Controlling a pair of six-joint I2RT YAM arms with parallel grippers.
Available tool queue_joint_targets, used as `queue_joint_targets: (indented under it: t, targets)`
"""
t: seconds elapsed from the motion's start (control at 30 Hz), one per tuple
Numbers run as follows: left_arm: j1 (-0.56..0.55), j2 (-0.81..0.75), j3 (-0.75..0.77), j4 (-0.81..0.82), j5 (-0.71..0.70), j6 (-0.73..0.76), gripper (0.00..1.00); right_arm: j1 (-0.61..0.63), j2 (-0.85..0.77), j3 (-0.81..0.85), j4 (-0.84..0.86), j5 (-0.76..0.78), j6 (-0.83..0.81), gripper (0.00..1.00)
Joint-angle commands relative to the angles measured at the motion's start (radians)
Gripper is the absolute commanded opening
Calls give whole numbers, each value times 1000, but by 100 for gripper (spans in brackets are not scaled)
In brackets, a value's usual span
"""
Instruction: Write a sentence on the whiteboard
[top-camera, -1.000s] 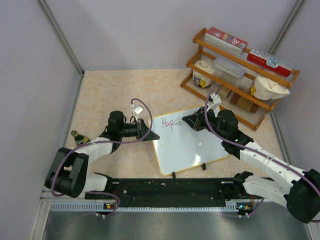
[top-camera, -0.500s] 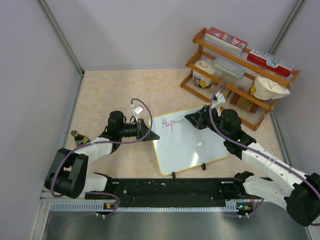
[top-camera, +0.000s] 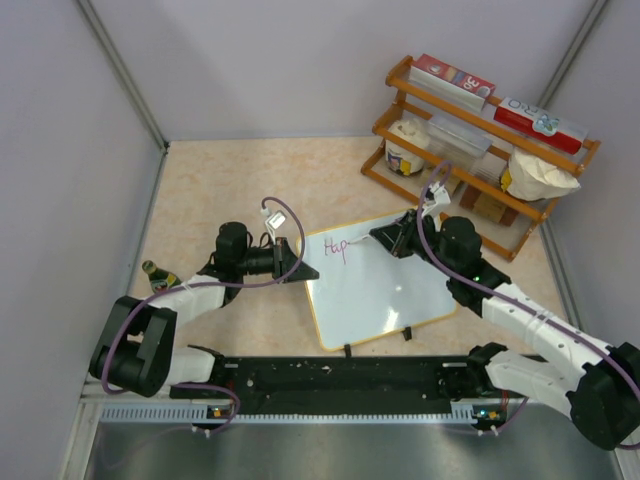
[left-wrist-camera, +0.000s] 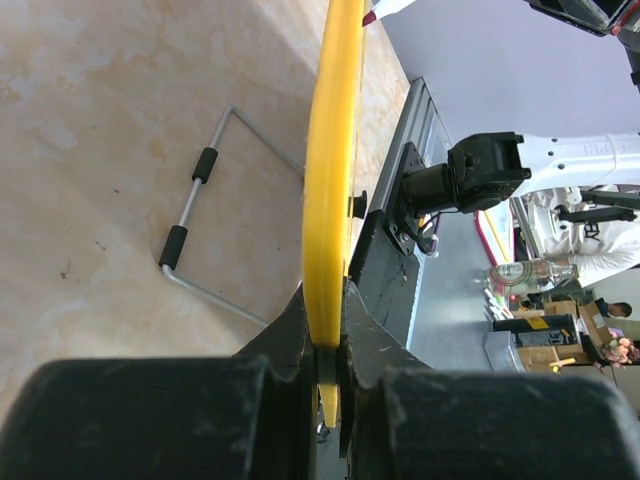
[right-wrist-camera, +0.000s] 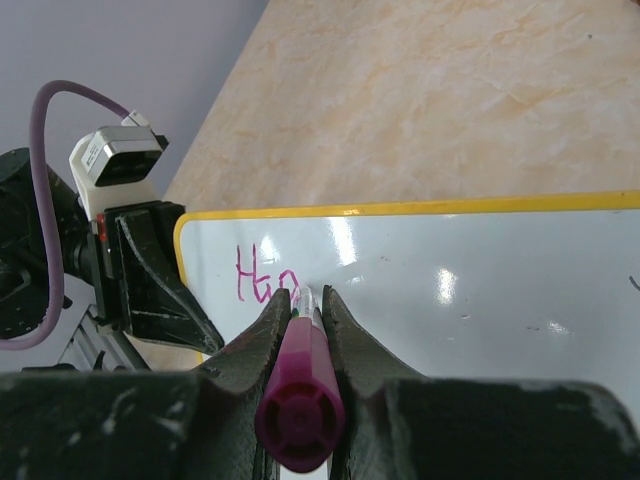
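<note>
The whiteboard (top-camera: 385, 290) is propped at a slant on the tabletop (top-camera: 220, 190) between my two arms. My left hand (top-camera: 303, 270) is clenched on the yellow frame at the board's left edge, and my right hand (right-wrist-camera: 300, 300) grips a magenta marker (right-wrist-camera: 300, 395). The marker's tip points left just to the right of the pink letters (right-wrist-camera: 262, 282), though I cannot tell whether it touches the surface. The letters run along the far edge, so the blank space lies to the right of the tip, and I judge the next stroke belongs to my right hand.
</note>
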Motion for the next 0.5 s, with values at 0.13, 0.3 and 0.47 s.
queue_joint_targets:
  t: [0.13, 0.3, 0.47]
  targets:
    - [-11, 0, -25, -19, -26, 63, 0, -21, 2, 21, 11, 23, -11, 0]
    - [-11, 0, -25, -16, -25, 60, 0, -23, -2, 11, 8, 24, -12, 0]
    - [-10, -3, -25, -17, -25, 60, 0, -23, -10, 5, 2, 15, -22, 0]
